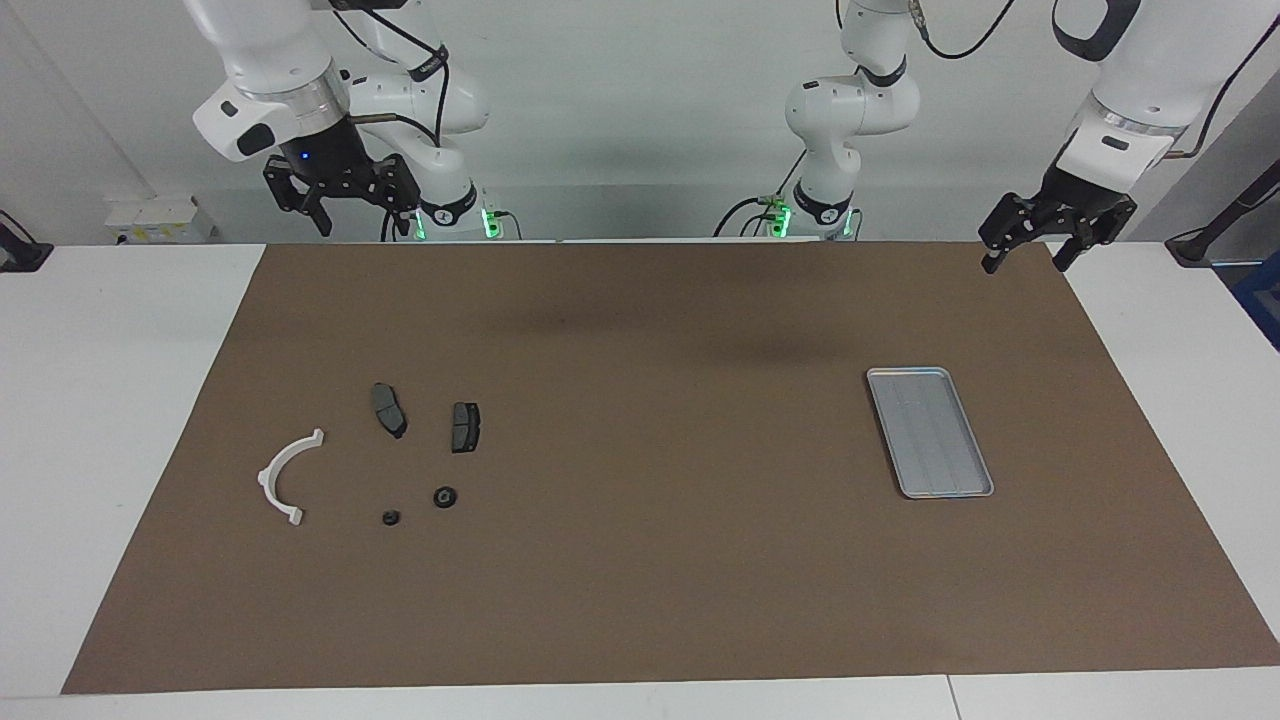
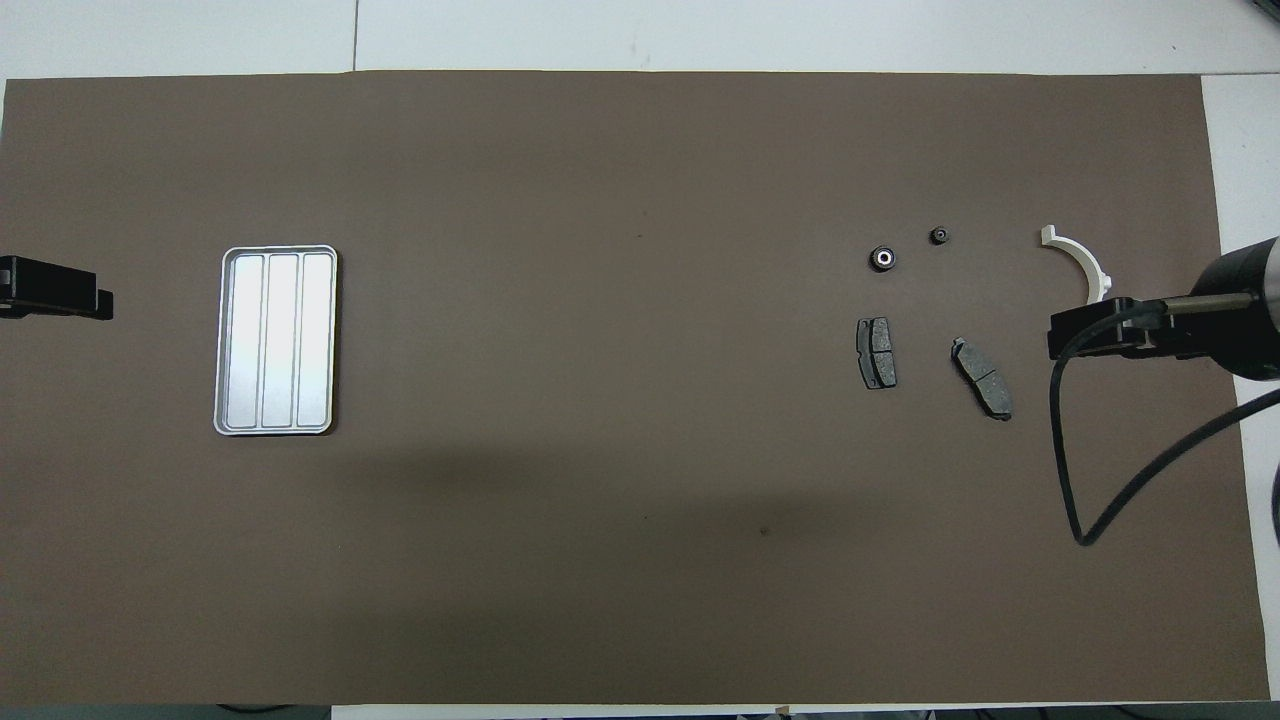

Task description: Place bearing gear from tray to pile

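The silver ridged tray (image 1: 930, 432) (image 2: 275, 340) lies toward the left arm's end with nothing in it. At the right arm's end is the pile: a white half-ring bracket (image 1: 280, 478) (image 2: 1082, 258) and two dark brake pads (image 1: 388, 409) (image 1: 465, 427). A round black bearing gear with a pale centre (image 1: 446, 496) (image 2: 882, 258) rests on the mat with them, farther from the robots than the pads. A smaller black round part (image 1: 390, 517) (image 2: 939, 235) lies beside it. My right gripper (image 1: 361, 227) (image 2: 1075, 335) hangs open and high, holding nothing. My left gripper (image 1: 1024, 264) (image 2: 55, 300) waits open over the mat's edge.
A brown mat (image 1: 640, 560) covers most of the white table (image 1: 110, 400). The right arm's black cable (image 2: 1075, 470) loops above the mat near the pile. In the overhead view the right gripper covers one end of the white bracket.
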`<state>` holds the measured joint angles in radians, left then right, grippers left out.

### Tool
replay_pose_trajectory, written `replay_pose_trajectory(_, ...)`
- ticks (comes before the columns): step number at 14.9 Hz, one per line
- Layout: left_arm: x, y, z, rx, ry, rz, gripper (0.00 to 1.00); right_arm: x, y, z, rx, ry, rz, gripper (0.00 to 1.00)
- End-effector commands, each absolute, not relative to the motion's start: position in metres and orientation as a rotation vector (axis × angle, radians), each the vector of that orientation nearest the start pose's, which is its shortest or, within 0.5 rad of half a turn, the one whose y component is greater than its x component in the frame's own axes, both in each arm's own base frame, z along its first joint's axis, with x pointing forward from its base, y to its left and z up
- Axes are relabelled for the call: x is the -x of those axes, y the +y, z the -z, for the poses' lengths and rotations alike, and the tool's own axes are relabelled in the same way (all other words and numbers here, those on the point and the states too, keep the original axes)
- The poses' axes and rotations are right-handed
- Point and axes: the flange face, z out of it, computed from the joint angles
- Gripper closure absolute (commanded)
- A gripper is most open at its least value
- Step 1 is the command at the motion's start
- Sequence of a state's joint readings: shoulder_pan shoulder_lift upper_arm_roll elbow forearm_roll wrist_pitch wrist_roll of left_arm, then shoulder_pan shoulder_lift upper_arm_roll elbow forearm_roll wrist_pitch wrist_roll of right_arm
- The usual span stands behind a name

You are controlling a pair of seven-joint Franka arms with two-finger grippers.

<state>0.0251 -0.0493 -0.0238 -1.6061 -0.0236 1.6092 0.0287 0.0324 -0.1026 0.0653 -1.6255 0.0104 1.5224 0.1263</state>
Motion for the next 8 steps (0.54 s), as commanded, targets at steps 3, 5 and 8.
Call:
replay_pose_trajectory(3, -0.5352, -0.0022, -0.6379, 3.156, 0.05, 0.088, 0.0, -0.5177, 0.0458, -0.6473, 3.153, 0.039, 0.018, 0.0)
replay_pose_trajectory(5, -0.5352, -0.0022, -0.6379, 3.156, 0.05, 0.088, 0.0, -0.5172, 0.0457, -0.6474, 3.153, 0.039, 0.018, 0.0)
replay_pose_trajectory(8, -0.535, -0.0014, -0.6377, 3.157, 0.048, 0.085, 0.0, -0.5168, 0.0449, -0.6467, 3.153, 0.042, 0.016, 0.0)
